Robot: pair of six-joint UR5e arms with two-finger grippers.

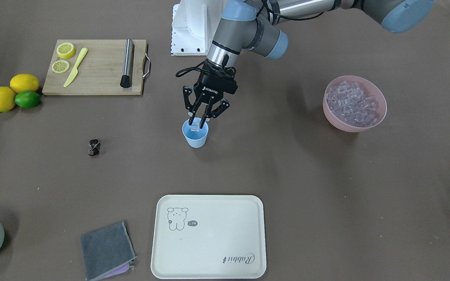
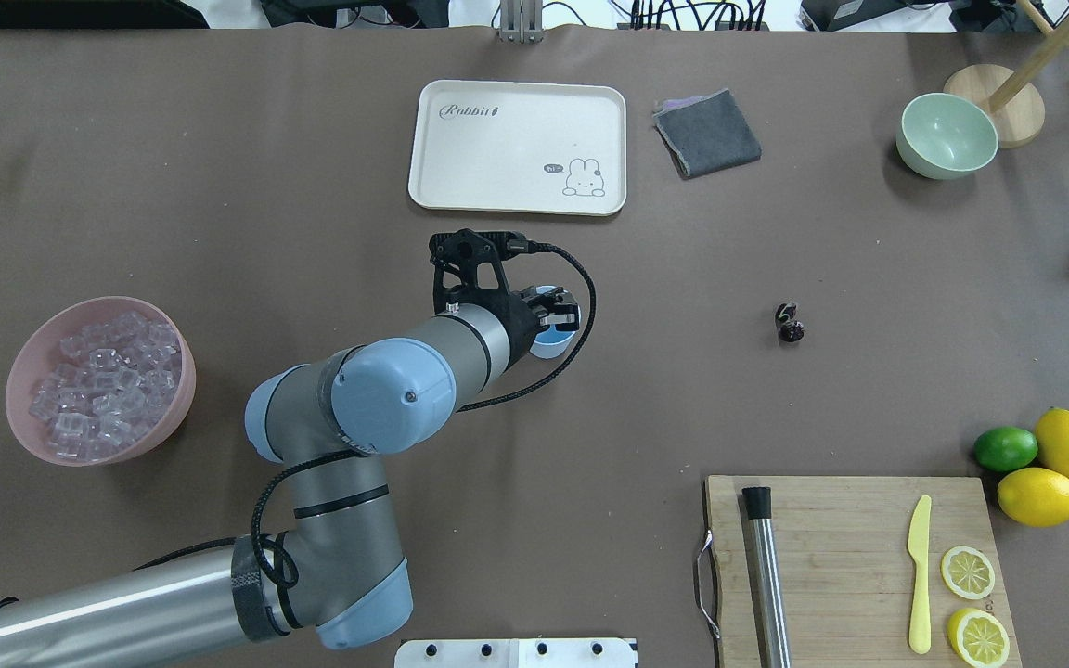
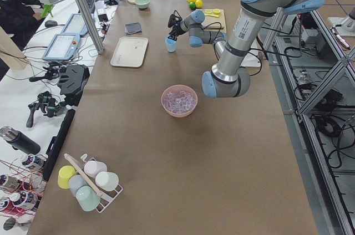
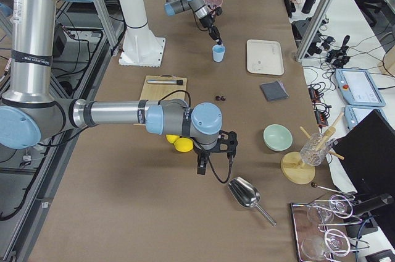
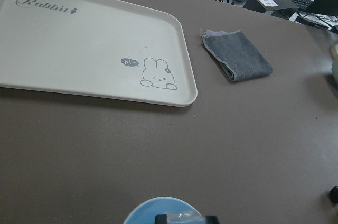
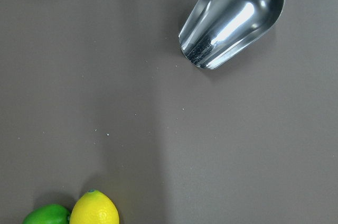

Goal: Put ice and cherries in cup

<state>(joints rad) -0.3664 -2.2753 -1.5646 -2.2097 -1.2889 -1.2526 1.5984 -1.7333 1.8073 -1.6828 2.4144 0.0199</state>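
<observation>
A: Front camera, first entry: the cup?

B: Cup (image 1: 195, 137), light blue, is standing upright on the brown table. The left gripper (image 1: 198, 123) is hanging right over its mouth, fingers clamping one ice cube (image 1: 194, 125) at rim level.

A: Other stock?

B: Cherries (image 1: 93, 147) are lying on the table well apart from the cup, on the robot's right of it. The bulk ice (image 1: 352, 102) is sitting in a pink bowl (image 1: 341, 125), well apart from the cup on the robot's left. A cream tray (image 1: 217, 246) is lying past the cup, on the side away from the robot.

A: Overhead?

B: The wrist is covering most of the cup; only a blue sliver is showing. Cherries, bowl and tray are sitting on those same sides of it.

A: Side cameras?

B: From the left end, the cup is showing small and far, with the gripper above it. From the right end, the right gripper (image 4: 215, 154) is hovering well apart from the cup, past a cutting board (image 4: 162, 89), near a metal scoop (image 4: 244, 193). Its fingers are apart.

A: Wrist cameras?

B: Left wrist: the cup's rim is peeking in at the bottom edge, with the clear cube pinched between two dark fingertips. Right wrist: scoop, a lemon (image 6: 94, 211) and a lime (image 6: 46, 215) are showing.
</observation>
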